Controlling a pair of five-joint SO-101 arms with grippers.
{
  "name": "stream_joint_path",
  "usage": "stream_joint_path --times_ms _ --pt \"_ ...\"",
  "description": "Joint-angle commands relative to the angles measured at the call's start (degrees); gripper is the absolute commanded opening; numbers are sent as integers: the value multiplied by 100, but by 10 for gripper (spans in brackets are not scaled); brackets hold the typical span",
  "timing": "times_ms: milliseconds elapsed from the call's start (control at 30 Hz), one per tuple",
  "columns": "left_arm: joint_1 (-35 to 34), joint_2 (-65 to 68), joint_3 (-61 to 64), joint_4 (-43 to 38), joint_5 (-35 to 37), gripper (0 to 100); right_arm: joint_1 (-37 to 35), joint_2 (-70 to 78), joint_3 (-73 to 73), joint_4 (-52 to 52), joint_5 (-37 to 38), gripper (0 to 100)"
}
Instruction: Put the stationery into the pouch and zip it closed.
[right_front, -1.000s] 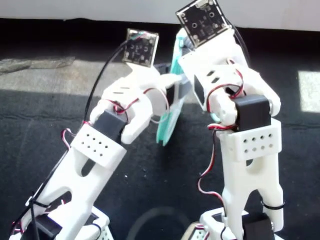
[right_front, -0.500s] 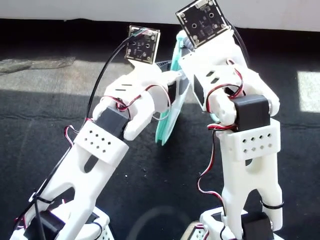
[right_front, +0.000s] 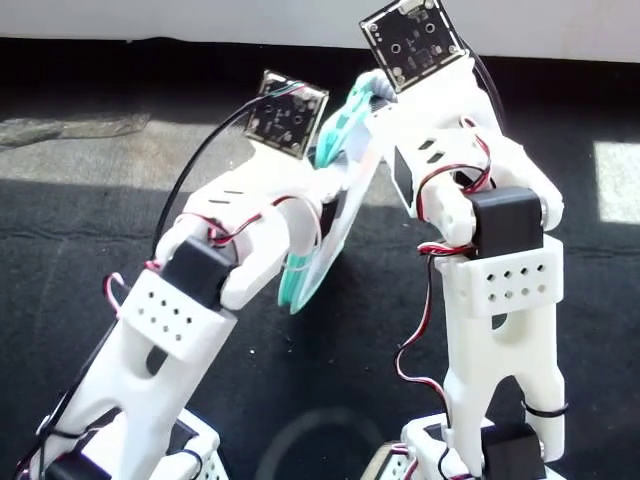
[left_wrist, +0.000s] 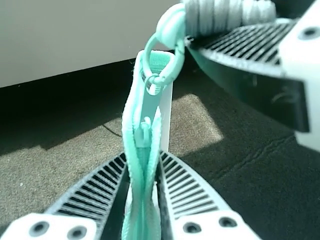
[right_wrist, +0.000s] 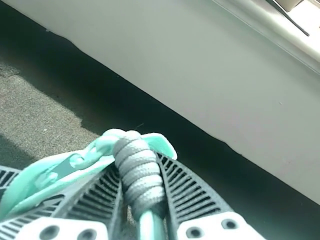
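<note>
Left gripper (left_wrist: 144, 157) clamped the pouch (left_wrist: 134, 120); right gripper (right_wrist: 140, 165) pinched the zipper pull (right_wrist: 142, 185) just beyond, probably best drawn straight away.

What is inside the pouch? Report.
No contents show. The pouch hangs edge-on, its seam pinched in the left hand and its pull cord in the right hand; its walls cover the inside.
</note>
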Motion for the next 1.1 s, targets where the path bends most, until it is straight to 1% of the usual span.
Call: stream_joint_path --times_ms 0,67,267,400,467,600,800,933,1067 --pt "-224 -488 110 290 -62 12 277 -22 -13 -57 422 7" --pt "-277 -778 163 404 -62 12 303 -31 356 -57 677 7" --pt "-532 -1393 418 492 -70 13 567 -48 1095 -549 677 7" --pt "-541 -1552 567 484 -70 13 576 -40 1429 -602 703 7" --pt "-541 -1604 576 484 -70 13 585 -40 1657 -822 703 7" --pt "-541 -1622 541 484 -70 13 787 -40 2097 -1297 712 7" --pt "-567 -1631 532 457 -70 13 1051 -40 2765 -1560 791 7" --pt "-602 -1578 585 448 -70 14 998 -119 2905 -1552 809 7" --pt "-629 -1569 752 413 -70 15 567 -558 2686 -1112 809 14"
